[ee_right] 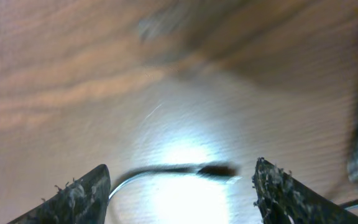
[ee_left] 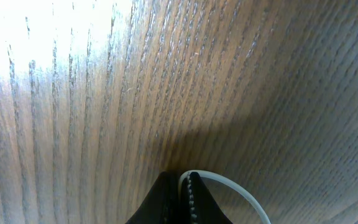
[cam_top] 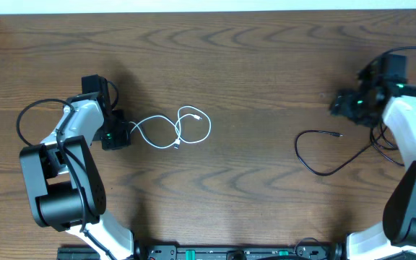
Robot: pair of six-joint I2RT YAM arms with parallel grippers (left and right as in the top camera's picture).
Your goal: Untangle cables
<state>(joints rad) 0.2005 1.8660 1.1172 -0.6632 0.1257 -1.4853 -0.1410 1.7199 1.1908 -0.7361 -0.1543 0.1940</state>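
Your left gripper (cam_top: 117, 136) is clamped shut on the white cable (cam_top: 183, 128) partway along, likely as an anchor. The loops lie slack on the table (cam_top: 251, 65) just beside it. Your right gripper (ee_right: 180, 177) stands wide and holds nothing; the black cable (ee_right: 213, 169) lies below, between its jaws. The cables are well apart, so the job looks nearly done.

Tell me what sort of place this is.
Probably a robotics test bench: a wood-grain table, a left arm and right arm based at its near edge, and a white cable and black cable laid out.
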